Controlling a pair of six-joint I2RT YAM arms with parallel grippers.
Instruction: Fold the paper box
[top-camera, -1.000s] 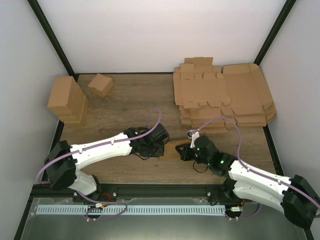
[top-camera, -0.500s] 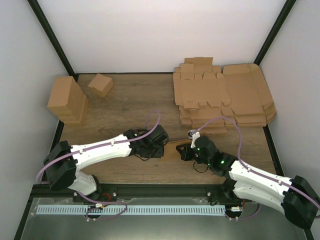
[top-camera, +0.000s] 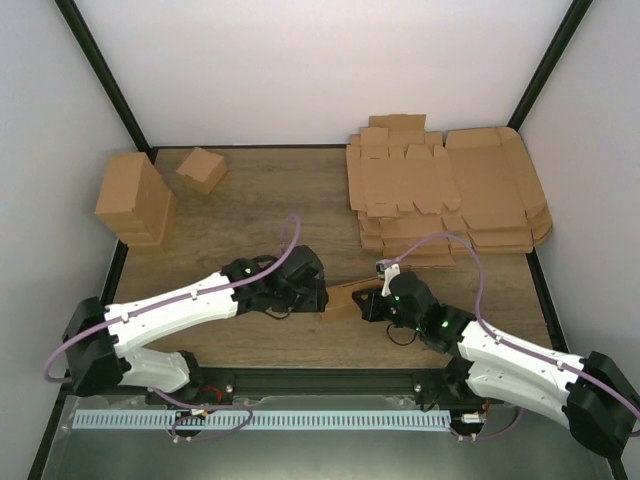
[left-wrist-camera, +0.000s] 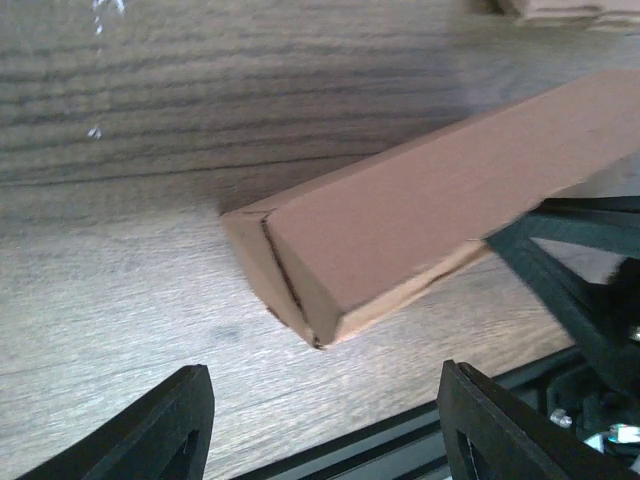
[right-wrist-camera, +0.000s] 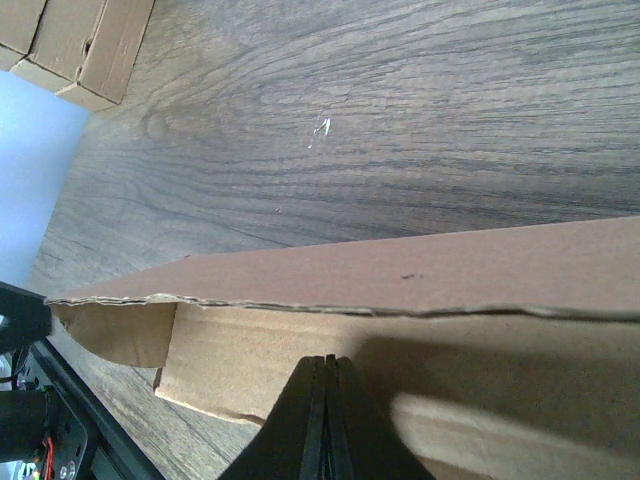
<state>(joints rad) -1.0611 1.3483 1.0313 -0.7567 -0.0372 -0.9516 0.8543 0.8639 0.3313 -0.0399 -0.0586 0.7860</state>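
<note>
The paper box (top-camera: 347, 298) is a partly folded brown carton lying on the wooden table between the two grippers. In the left wrist view its closed corner (left-wrist-camera: 300, 290) points toward me, just beyond my fingertips. My left gripper (top-camera: 305, 292) (left-wrist-camera: 325, 425) is open, its jaws wide apart, and touches nothing. My right gripper (top-camera: 376, 303) (right-wrist-camera: 325, 375) is shut, both fingers pressed together. Its tip rests against the box's inner panel (right-wrist-camera: 250, 350), under the raised top flap (right-wrist-camera: 420, 275).
A stack of flat cardboard sheets (top-camera: 445, 190) lies at the back right. A tall brown block (top-camera: 135, 200) and a small folded box (top-camera: 202, 170) stand at the back left. The black frame rail (top-camera: 320, 380) runs along the near edge.
My left gripper has opened, let go of the box's left end and risen a little. The right gripper has stayed shut in place.
</note>
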